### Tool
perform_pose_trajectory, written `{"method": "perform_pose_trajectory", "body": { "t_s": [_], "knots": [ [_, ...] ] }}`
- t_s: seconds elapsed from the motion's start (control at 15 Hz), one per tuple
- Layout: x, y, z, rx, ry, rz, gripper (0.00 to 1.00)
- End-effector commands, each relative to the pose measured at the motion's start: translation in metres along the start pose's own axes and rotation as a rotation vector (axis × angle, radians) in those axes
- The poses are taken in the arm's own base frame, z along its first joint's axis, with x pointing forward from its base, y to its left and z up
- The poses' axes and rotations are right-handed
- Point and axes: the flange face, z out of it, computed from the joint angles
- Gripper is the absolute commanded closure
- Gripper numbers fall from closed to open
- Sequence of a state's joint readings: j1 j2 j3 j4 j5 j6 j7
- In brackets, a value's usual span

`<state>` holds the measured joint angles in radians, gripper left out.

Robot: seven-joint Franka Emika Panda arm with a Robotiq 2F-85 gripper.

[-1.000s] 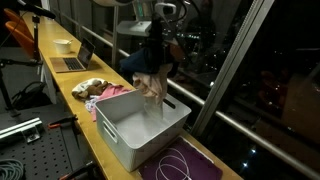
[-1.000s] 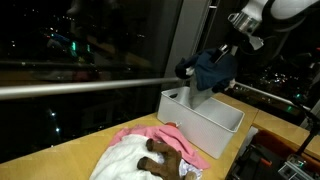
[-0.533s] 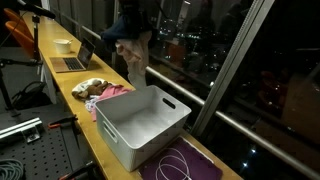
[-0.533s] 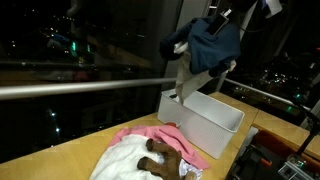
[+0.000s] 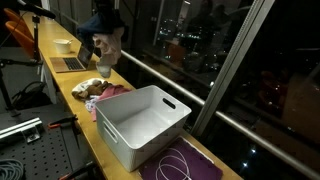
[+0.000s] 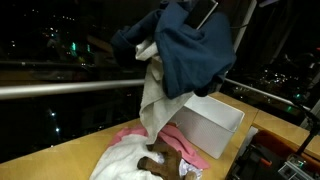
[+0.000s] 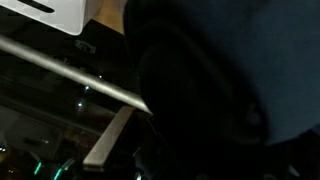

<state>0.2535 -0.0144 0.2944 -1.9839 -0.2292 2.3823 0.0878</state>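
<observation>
Above wooden bench (image 5: pixel 48 38), tool (image 6: pixel 196 20) holds clothes (image 6: pixel 190 62) high

Blue cloth garment (image 6: pixel 195 55); matt plastic bin (image 5: pixel 140 122).

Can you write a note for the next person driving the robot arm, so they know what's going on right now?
Gripper: shut on the blue cloth, high in the air; a beige cloth hangs with it.
Below it: the clothes pile on the table, beside the white bin.
Done: both cloths lifted, apart from the bin.
Left: they are not yet set down.
</observation>
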Motion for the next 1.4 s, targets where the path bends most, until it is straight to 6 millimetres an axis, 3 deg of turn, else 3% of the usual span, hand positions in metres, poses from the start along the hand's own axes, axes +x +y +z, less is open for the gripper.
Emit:
{"method": "perform_pose_trajectory", "body": {
  "t_s": [0.0,0.33,0.87,0.93,1.07,1.33],
  "knots": [
    [0.018,-0.02,0.021,0.035,-0.014,-0.021,0.98],
    [0.02,-0.033,0.069,0.086,-0.066,-0.027,0.98],
    [0.006,-0.021,0.119,0.123,-0.148,0.012,0.98],
    [0.003,-0.02,0.122,0.128,-0.155,0.016,0.66],
    [-0.001,-0.019,0.127,0.138,-0.166,0.028,0.6],
    [-0.007,-0.01,0.129,0.154,-0.173,0.052,0.3]
  ]
}}
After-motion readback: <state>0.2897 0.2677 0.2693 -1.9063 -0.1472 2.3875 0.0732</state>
